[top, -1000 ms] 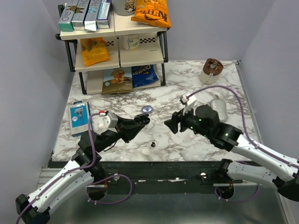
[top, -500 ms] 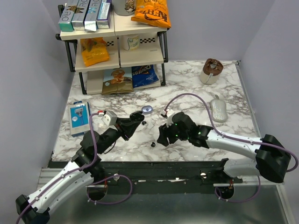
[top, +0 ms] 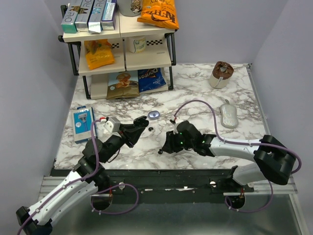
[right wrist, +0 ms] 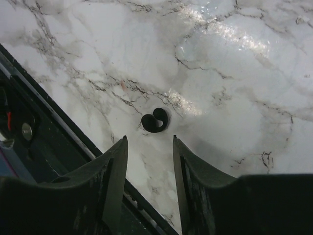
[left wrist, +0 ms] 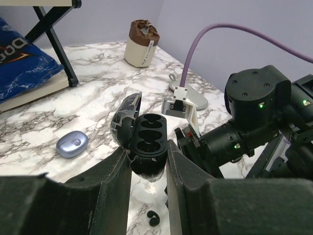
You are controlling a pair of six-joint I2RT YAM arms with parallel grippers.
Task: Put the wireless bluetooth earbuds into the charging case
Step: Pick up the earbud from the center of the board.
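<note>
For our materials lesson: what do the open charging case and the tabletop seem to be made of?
The charging case is probably hard plastic, glossy black: light glints on its lid. The tabletop looks like polished marble, with grey veins and glare, though it could be printed laminate.

The glossy black oval plastic charging case [left wrist: 146, 142] sits pinched in the left gripper [left wrist: 146, 155], its lid tipped open toward nine o'clock and both wells empty. One tiny glossy black bean-shaped earbud [top: 150, 129] lies on the marble tabletop [top: 205, 98] just beside the case at its four o'clock. The second earbud [top: 160, 152], curled like a comma, lies farther off at five o'clock.
</note>
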